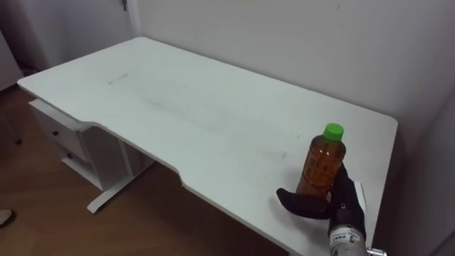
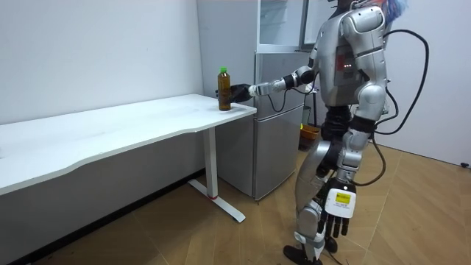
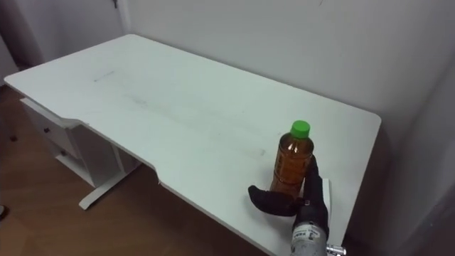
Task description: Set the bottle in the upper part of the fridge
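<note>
A bottle (image 1: pixel 323 165) of amber drink with a green cap stands upright on the white table (image 1: pixel 178 107), near its right end and front edge. My right hand (image 1: pixel 343 205) is at its base. The thumb lies straight along the near side and the fingers stand straight behind the far right side, so the bottle sits between them. In the room view I stand at the table's end, right arm stretched to the bottle (image 2: pixel 224 90). My left hand (image 2: pixel 335 215) hangs beside my thigh with relaxed fingers. The grey fridge (image 2: pixel 274 125) stands just past the table's end, its upper compartment (image 2: pixel 283 22) above.
A white drawer unit (image 1: pixel 62 134) sits under the table's left part. A wall runs close behind the table. Wooden floor (image 2: pixel 221 235) lies open in front of the table and fridge. Something yellow (image 2: pixel 310 135) stands on the floor beside the fridge.
</note>
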Controlling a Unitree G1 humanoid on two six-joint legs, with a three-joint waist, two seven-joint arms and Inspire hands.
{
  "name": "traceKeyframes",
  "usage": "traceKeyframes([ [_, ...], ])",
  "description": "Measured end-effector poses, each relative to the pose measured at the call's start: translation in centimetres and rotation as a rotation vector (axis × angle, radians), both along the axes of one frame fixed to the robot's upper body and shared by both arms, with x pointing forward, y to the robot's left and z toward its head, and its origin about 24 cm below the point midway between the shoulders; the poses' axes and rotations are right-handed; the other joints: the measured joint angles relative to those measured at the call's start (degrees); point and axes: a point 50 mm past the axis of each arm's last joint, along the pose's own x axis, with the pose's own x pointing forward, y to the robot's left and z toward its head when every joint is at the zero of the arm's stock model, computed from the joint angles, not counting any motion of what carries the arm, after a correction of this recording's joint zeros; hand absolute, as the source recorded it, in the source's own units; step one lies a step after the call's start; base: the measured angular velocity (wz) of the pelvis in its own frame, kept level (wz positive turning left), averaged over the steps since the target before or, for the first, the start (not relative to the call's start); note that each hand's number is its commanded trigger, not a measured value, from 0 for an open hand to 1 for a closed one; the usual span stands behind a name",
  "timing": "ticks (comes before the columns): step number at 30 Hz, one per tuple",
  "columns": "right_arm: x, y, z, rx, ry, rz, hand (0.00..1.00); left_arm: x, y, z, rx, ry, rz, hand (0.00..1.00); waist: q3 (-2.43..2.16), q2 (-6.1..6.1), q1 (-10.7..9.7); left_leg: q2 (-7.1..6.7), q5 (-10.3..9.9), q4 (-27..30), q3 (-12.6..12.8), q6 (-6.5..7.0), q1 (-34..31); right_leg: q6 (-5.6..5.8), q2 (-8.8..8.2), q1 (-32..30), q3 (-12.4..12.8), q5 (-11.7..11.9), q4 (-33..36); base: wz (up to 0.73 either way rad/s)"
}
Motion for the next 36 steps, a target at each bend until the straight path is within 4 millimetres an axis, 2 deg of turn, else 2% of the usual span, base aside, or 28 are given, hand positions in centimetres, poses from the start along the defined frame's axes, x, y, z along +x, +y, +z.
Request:
traceKeyframes([
  [5,0.0,0.0,0.0,-0.001,0.003,-0.002,0.0,0.2,0.1,0.1,-0.007,-0.018,0.025,0.0,0.06,-0.73,0.7,0.01,0.2,0.7,-0.2,-0.15,-1.8,-0.16,0.12,-1.4,0.0,0.1,0.1,0.01],
  [10,0.4,-0.1,0.3,-0.003,-0.009,-0.014,0.0,-0.1,0.5,0.1,0.002,-0.006,0.021,0.0,0.1,-0.69,0.9,-0.02,0.2,1.4,-0.5,-0.16,-3.1,-0.4,0.31,-2.3,0.0,0.2,0.0,0.02],
  [11,0.4,-0.1,0.3,0.003,-0.012,-0.017,0.49,-0.1,0.6,0.1,0.003,-0.004,0.022,0.0,0.23,-0.63,0.9,-0.03,0.3,1.5,-0.5,-0.19,-3.2,-0.53,0.33,-2.4,0.0,0.3,0.0,0.0],
  [12,0.4,-0.1,0.3,0.017,-0.013,-0.018,0.93,-0.2,0.6,0.1,0.005,0.0,0.022,0.0,0.26,-0.59,0.9,-0.07,0.3,1.5,-0.6,-0.17,-3.2,-0.53,0.24,-2.4,0.0,0.3,0.1,0.0],
  [13,0.4,-0.1,0.3,0.025,-0.014,-0.02,1.0,-0.2,0.7,0.1,0.006,0.002,0.021,0.0,0.27,-0.57,0.9,-0.07,0.3,1.5,-0.6,-0.17,-3.2,-0.53,0.13,-2.4,0.0,0.3,0.1,0.0],
  [17,0.8,-0.4,0.3,0.102,-0.012,-0.04,1.0,-0.1,0.6,0.0,0.006,0.002,0.016,0.0,0.33,-0.48,0.9,-0.14,0.4,1.5,-0.7,-0.17,-3.1,-0.53,0.04,-2.4,0.0,0.3,0.4,0.0],
  [21,0.9,-1.6,0.4,0.19,-0.005,-0.046,1.0,0.2,0.8,0.1,0.013,-0.006,0.015,0.0,0.37,-0.46,0.9,-0.09,0.5,1.4,-0.6,-0.28,-3.1,-0.68,0.04,-2.6,0.1,0.4,0.3,-0.03],
  [26,1.2,-1.5,0.5,0.323,-0.006,-0.017,1.0,0.3,1.1,0.2,0.032,-0.007,0.016,0.0,0.4,-0.46,0.9,0.12,0.6,1.3,-0.3,-0.41,-3.4,-1.01,0.03,-3.2,0.2,0.2,0.8,-0.03],
  [31,1.4,-1.5,0.6,0.383,-0.02,0.061,1.0,0.2,1.1,0.1,0.031,-0.002,0.018,0.0,0.47,-0.37,0.7,0.25,0.6,1.4,-0.3,-0.53,-3.9,-1.1,0.05,-3.5,0.0,0.1,0.8,0.02],
  [36,1.5,-1.8,0.9,0.391,-0.038,0.11,1.0,-0.5,1.1,0.1,0.03,0.013,0.033,0.0,0.92,0.54,0.8,0.25,0.7,1.5,-0.3,-0.52,-3.8,-1.1,0.03,-3.4,0.0,0.1,0.8,0.0],
])
